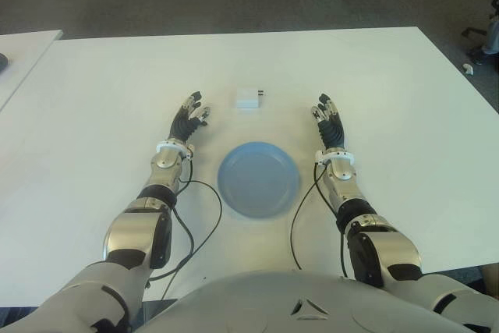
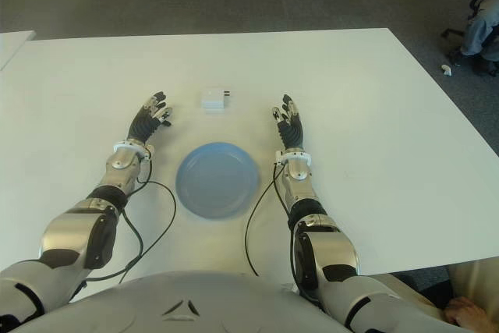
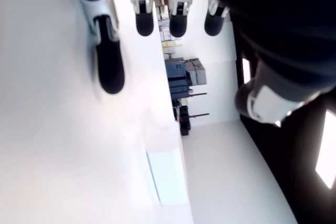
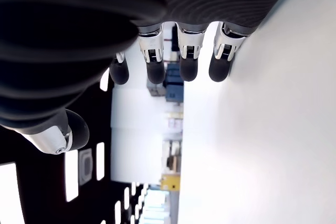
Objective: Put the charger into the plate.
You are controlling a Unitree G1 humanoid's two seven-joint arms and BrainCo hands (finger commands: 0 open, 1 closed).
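The small white boxy charger [image 1: 249,98] sits on the white tabletop [image 1: 390,83], just beyond the round blue plate [image 1: 258,179], clear of its rim. Nothing's been grasped yet: we're at the very start, the reach stage. The left hand [image 1: 189,120] hovers left of the charger, fingers spread and empty; the right hand [image 1: 329,124] shows right of it, fingers extended, also empty. Next, I'd say, one hand must move inward, close around the charger, then carry it back over the plate.
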